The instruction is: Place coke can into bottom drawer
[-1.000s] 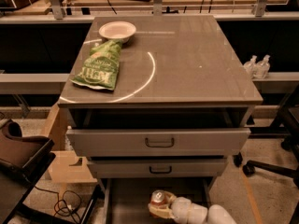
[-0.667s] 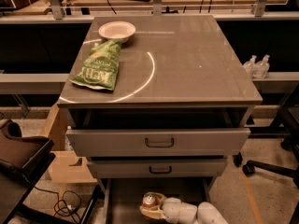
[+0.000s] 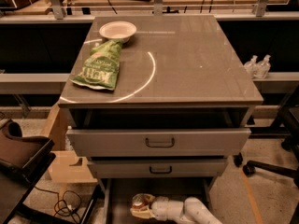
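Down under the two handled drawer fronts (image 3: pixel 159 143), inside the pulled-out bottom drawer (image 3: pixel 120 192), the gripper (image 3: pixel 141 209) reaches in from the drawer's right, closed snugly around the coke can (image 3: pixel 138 200), left of the drawer's middle.

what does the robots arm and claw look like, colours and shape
The arm is a chain of smooth, rounded white shell segments with darker seams at the joints. No cables or markings show. It ends in a cream-tan claw, low at the bottom edge of the view, over the bottom drawer.
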Robot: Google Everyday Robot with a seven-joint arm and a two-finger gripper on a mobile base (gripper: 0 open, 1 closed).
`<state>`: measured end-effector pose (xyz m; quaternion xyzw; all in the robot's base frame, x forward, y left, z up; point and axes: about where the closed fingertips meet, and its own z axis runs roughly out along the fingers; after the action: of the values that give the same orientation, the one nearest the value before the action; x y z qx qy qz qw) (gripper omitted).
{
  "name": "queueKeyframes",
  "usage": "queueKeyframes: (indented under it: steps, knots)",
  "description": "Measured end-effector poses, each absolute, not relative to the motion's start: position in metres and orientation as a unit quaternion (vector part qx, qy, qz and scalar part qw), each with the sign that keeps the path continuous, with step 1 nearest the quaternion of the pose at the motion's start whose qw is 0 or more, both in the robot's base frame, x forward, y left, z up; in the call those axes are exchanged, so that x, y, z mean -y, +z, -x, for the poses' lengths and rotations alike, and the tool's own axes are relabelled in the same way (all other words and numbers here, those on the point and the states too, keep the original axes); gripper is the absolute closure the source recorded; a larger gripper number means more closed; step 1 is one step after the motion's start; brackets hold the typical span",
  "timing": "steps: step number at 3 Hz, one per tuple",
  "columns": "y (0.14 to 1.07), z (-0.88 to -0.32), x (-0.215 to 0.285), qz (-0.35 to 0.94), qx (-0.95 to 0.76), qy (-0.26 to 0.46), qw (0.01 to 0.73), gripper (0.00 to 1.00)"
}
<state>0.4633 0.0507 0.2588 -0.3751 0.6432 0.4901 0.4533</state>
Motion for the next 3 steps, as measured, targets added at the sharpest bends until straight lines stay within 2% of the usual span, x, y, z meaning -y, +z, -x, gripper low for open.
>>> queueKeyframes:
  steps: [3]
  knots:
    - [0.223, -0.469, -0.096, 0.384, -0.613, 0.520, 0.454, 1.00]
